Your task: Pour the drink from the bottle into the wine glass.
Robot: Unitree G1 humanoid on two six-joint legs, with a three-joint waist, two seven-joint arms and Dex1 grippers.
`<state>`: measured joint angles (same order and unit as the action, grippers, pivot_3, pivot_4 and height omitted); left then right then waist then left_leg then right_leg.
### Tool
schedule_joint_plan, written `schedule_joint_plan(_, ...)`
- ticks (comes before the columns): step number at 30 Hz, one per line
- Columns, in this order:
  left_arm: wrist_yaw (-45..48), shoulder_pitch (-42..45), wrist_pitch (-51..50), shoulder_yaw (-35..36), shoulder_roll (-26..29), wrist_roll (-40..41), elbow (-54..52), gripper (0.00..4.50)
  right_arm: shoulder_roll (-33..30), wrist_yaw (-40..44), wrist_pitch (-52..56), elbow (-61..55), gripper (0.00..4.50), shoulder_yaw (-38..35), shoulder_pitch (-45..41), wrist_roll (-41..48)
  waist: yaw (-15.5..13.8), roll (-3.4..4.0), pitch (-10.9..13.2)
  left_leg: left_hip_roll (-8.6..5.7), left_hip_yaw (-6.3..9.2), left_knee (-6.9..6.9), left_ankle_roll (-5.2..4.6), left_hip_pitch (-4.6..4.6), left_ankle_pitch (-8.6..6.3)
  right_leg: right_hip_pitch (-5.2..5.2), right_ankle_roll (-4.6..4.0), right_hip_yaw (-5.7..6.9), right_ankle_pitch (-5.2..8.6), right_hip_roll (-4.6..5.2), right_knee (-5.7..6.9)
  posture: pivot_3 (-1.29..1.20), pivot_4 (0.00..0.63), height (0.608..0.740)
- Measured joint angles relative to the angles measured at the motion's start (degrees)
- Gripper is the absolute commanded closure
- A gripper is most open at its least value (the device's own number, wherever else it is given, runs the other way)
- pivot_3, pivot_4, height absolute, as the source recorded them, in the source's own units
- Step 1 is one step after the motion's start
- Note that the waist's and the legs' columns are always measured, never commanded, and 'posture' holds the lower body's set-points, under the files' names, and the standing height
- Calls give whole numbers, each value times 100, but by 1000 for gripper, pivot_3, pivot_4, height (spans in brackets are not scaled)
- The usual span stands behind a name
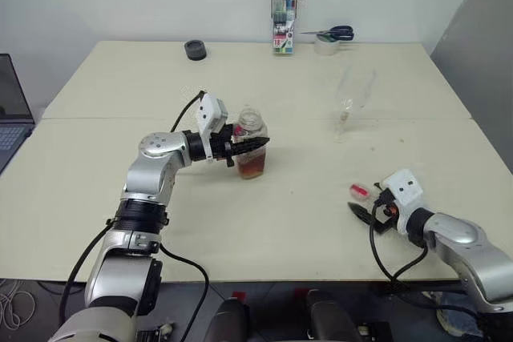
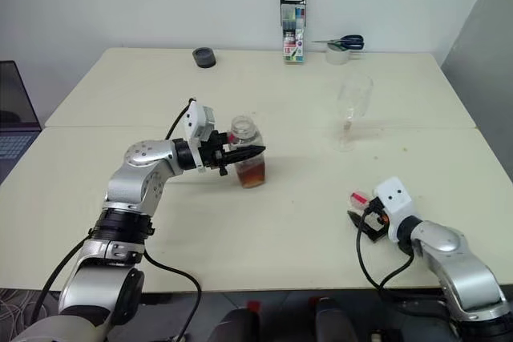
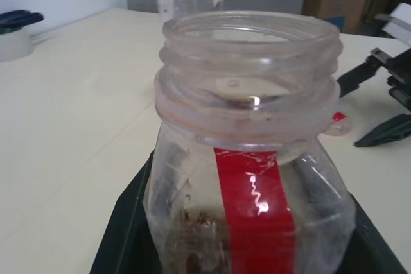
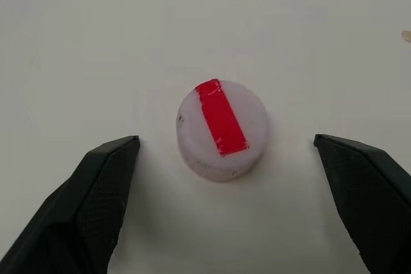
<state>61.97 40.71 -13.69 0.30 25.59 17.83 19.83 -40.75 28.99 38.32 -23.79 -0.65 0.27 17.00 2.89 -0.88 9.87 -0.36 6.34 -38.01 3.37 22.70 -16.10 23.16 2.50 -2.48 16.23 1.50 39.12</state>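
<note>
Between the spread fingers of the right gripper lies a white, red-taped round plastic cap, untouched. Left gripper pinches the uncapped clear plastic bottle.

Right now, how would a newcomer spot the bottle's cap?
On the cream table, look to the near right corner, just ahead of the open right gripper. The cap lies there alone: a small white disc with a red stripe, unlike the bottle in the left gripper.
</note>
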Motion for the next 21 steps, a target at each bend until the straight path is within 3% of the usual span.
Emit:
schedule_joint_plan(4, -747, 3, 79, 284, 147, -159, 181, 2815, -180, 619, 41, -277, 0, -180, -117, 490, 8, 0, 2, 2, -7, -1, 0, -3, 0, 2, 0, -6, 0, 1, 0, 0, 150, 740)
schedule_joint_plan(8, -1777, 52, 246, 593, 286, -479, 642, 2815, 91, 947, 176, -869, 0, -66, -1250, 1127, 56, -2, 1, 13, 1, 2, 0, -10, 0, 1, 0, -2, 0, -12, 3, 0, 150, 740)
schedule_joint_plan(18, -3482, -12, 31, 1319, 488, -645, 816, 2816, 1247, 823, 357, 23, 0, 1396, -3186, 697, -9, -9, 0, -9, 7, -5, 24, 9, 14, 12, 2, 11, -2, 20, -1, 0, 150, 740)
schedule_joint_plan(21, -3668, -160, -76, 1393, 489, -624, 711, 2816, 1456, 829, 340, 266, 0, 1580, -3360, 574, -34, -12, -1, -10, 9, -3, 25, 11, 14, 13, 1, 14, -2, 20, -1, 0, 150, 740)
